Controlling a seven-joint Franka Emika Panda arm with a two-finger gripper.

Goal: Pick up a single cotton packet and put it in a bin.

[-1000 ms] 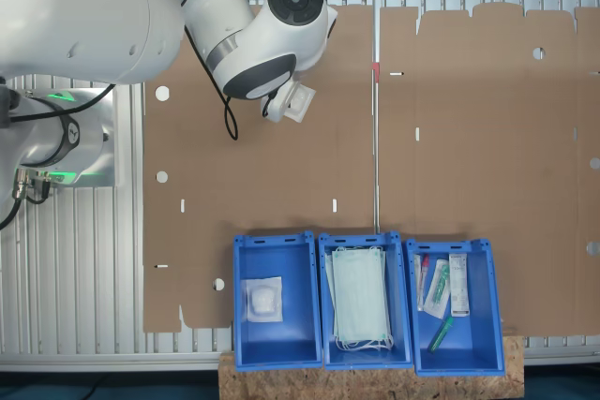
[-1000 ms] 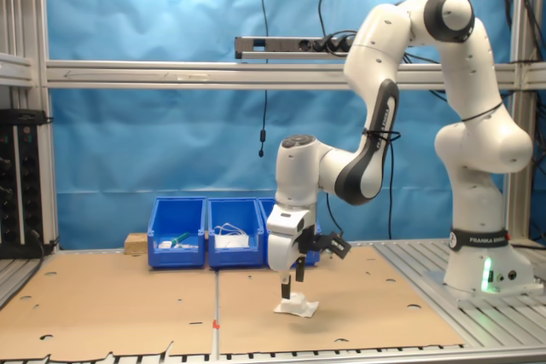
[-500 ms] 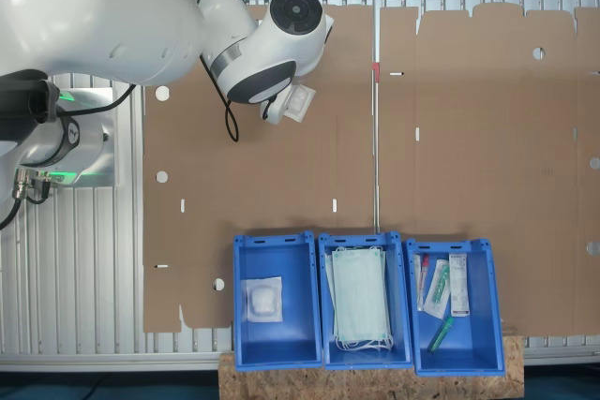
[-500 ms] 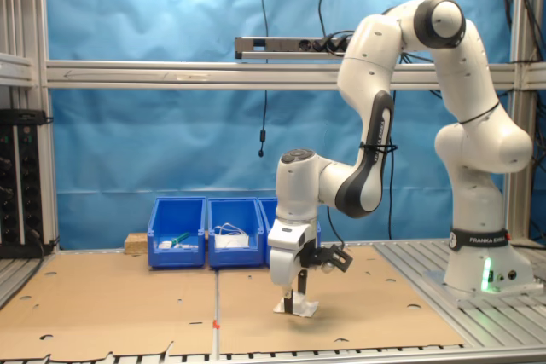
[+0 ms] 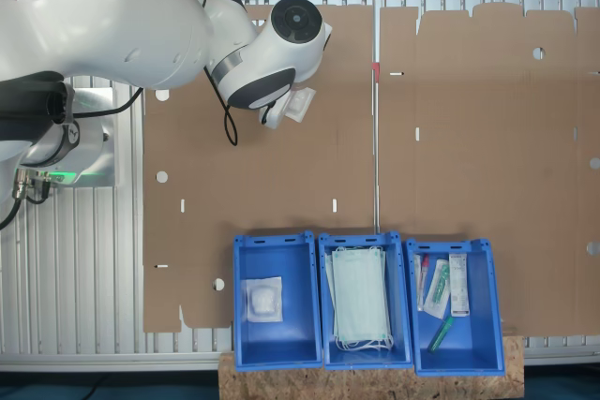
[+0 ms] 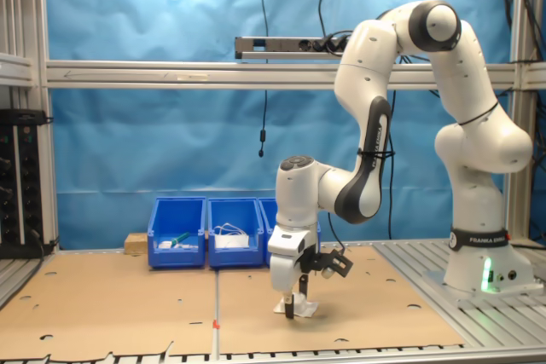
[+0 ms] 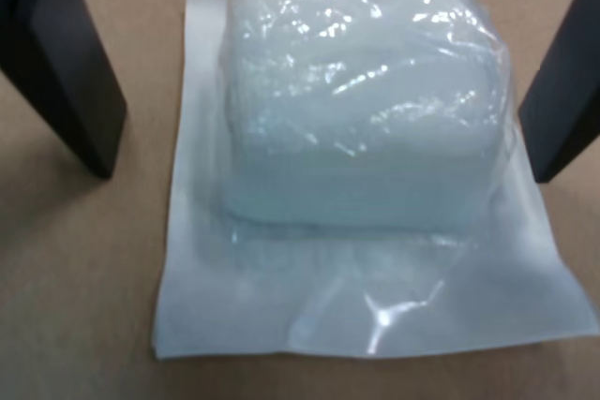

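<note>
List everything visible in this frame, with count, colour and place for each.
cotton packet: one, white and partly clear, flat on the cardboard between the gripper's fingers.
second cotton packet: one, white, in the bin at the first exterior view's left.
bins: three, blue, in a row at the cardboard's edge.
face masks: a stack, pale green, in the middle bin.
tubes and boxes: several, white, green and red, in the bin at the first exterior view's right.
cardboard sheet: brown, covering the table.
backdrop: blue, behind the workcell.
arm: one, white, bent down over the packet.
gripper: one, black fingers, open, astride the packet.
</note>
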